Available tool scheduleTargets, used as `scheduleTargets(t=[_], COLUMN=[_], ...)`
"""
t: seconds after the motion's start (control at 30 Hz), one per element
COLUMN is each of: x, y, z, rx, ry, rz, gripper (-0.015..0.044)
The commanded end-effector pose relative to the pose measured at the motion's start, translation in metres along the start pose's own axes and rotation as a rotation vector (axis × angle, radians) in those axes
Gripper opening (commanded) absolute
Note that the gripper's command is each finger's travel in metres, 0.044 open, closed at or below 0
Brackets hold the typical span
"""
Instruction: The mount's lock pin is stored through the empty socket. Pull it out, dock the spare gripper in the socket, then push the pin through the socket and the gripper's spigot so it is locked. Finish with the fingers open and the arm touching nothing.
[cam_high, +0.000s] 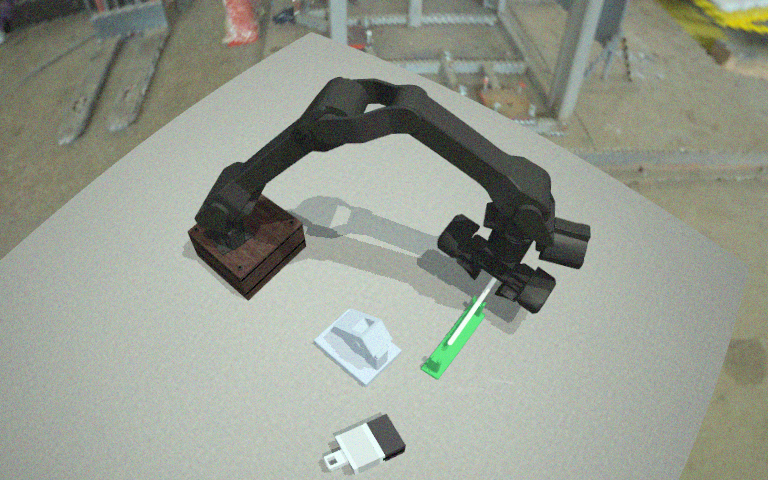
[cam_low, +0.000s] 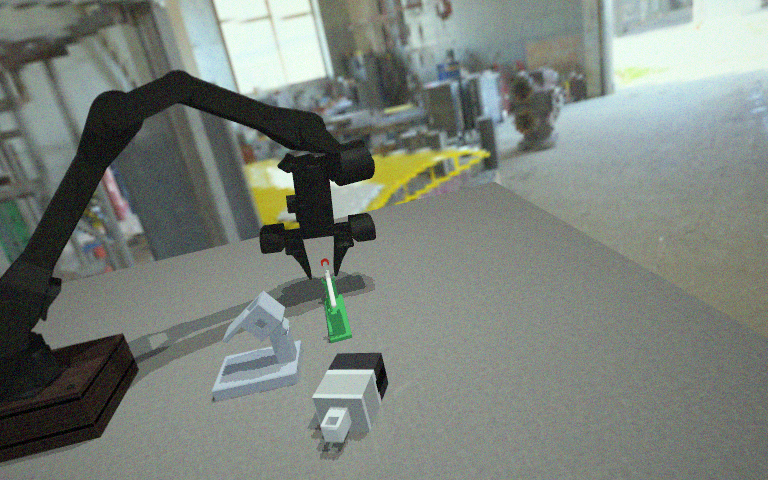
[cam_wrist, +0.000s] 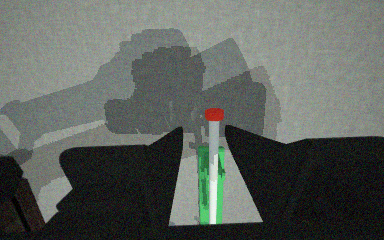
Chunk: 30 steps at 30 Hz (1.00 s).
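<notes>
Cluttered workshop, steel frames (cam_high: 577, 62), crowded workbench (cam_low: 390, 116), tall window (cam_low: 271, 42), concrete floor (cam_high: 668, 113) (cam_low: 668, 147)

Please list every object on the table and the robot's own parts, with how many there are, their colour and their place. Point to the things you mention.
Lock pin (cam_high: 466, 320) (cam_low: 330, 289) (cam_wrist: 214, 145): one, white with a red end, over the green holder
Holder (cam_high: 453, 349) (cam_low: 340, 328) (cam_wrist: 203, 215): one, green, beside the mount
Mount (cam_high: 380, 373) (cam_low: 257, 382): one, pale blue-grey, between base block and holder
Spare gripper (cam_high: 360, 447) (cam_low: 349, 387): one, white and black, lying on the table
Base block (cam_high: 266, 249) (cam_low: 73, 418) (cam_wrist: 33, 202): one, dark brown, under the arm
Arm (cam_high: 453, 141) (cam_low: 237, 107): one, black, reaching over the table
Jaws: two, black, apart, either side of the pin
</notes>
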<state>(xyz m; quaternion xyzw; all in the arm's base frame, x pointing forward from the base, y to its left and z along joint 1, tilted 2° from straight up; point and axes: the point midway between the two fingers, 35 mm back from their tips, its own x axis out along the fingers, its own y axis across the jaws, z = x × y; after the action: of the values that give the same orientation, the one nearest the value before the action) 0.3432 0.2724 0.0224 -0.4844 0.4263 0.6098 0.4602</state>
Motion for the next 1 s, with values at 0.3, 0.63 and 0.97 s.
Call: scheduleTargets(t=[0.3,0.63,0.97], x=[-0.024,-0.039,-0.055], y=[0.007,0.013,0.019], z=[0.001,0.001,0.002], rx=[0.004,0.008,0.013], ry=[0.007,0.015,0.023], rz=[0.016,0.036,0.055], gripper=[0.02,0.02,0.02])
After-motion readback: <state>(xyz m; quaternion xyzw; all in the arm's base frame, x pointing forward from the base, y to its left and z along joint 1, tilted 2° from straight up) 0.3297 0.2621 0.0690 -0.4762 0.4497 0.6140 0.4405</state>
